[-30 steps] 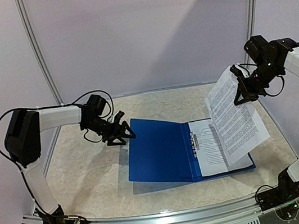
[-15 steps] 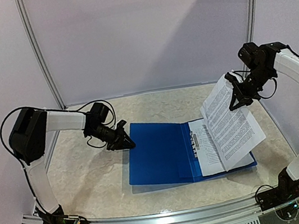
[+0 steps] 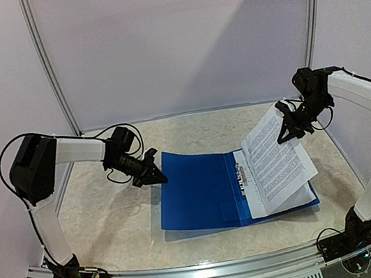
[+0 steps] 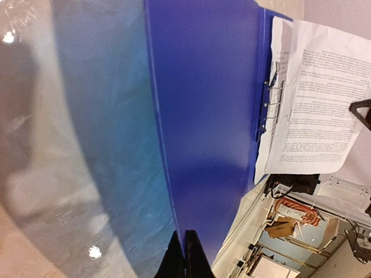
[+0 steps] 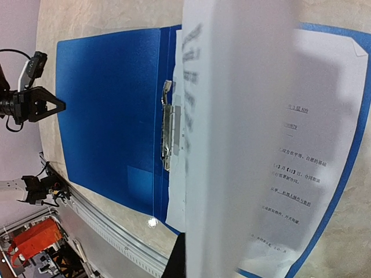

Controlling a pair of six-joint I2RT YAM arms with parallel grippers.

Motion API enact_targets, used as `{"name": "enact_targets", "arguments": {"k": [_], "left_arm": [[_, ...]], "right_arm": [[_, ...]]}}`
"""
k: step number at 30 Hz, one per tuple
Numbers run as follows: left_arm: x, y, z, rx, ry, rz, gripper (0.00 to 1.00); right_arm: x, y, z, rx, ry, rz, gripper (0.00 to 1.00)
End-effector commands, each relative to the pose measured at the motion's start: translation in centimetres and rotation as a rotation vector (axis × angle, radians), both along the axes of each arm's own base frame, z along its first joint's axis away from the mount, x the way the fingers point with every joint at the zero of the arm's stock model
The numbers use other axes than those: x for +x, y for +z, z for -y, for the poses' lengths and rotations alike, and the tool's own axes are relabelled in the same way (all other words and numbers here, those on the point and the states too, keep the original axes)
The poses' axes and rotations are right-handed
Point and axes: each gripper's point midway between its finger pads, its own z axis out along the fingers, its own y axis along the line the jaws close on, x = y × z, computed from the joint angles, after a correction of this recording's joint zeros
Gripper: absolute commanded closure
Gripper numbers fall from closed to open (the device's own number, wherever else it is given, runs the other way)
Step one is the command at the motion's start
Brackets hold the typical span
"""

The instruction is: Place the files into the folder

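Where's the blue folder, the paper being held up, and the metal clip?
blue folder (image 3: 194, 190), top view, on its open left cover.
held-up paper (image 3: 277, 160), top view, middle of the printed sheet.
metal clip (image 5: 168, 136), right wrist view, middle of the spine bar.

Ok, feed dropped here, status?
Left gripper shut on folder cover edge. Right gripper shut on upper sheet, tilted over lower sheet in open folder. Nothing blocking.

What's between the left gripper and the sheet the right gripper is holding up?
In the top view, the open folder's blue cover, then its metal spine clip, lie between the left gripper and the raised sheet.
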Motion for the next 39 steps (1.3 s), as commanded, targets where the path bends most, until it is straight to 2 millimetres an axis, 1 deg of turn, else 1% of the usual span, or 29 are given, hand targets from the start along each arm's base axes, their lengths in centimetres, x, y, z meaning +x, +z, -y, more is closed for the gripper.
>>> {"name": "enact_targets", "arguments": {"k": [1, 3, 4, 7, 14, 20, 26, 34, 39], "left_arm": [[-0.7, 0.4, 0.0, 0.002, -0.014, 0.003, 1.0], [-0.7, 0.3, 0.1, -0.001, -0.016, 0.0, 1.0], [-0.8, 0.3, 0.1, -0.001, -0.016, -0.003, 1.0], [-0.8, 0.2, 0.1, 0.0, -0.017, -0.002, 1.0], [-0.7, 0.3, 0.1, 0.0, -0.017, 0.002, 1.0], [-0.7, 0.2, 0.1, 0.002, -0.014, -0.004, 1.0], [-0.7, 0.5, 0.2, -0.004, -0.016, 0.004, 1.0], [-0.6, 0.7, 0.2, -0.006, -0.014, 0.009, 1.0], [-0.5, 0.9, 0.2, -0.01, -0.013, 0.01, 1.0]], "right_arm": [[1.2, -1.6, 0.6, 0.073, -0.028, -0.003, 1.0], [1.1, -2.6, 1.1, 0.089, -0.04, -0.026, 1.0], [1.0, -3.5, 1.3, 0.092, -0.043, -0.049, 1.0], [0.7, -5.2, 1.3, 0.092, -0.033, -0.088, 1.0], [0.6, -7.6, 1.8, 0.062, -0.021, -0.124, 1.0], [1.4, -8.4, 1.7, 0.076, -0.06, -0.109, 1.0], [2.1, -8.8, 1.4, 0.106, -0.119, -0.089, 1.0], [1.8, -9.1, 1.3, 0.123, -0.144, -0.095, 1.0], [1.4, -8.8, 1.2, 0.137, -0.169, -0.095, 1.0]]}}
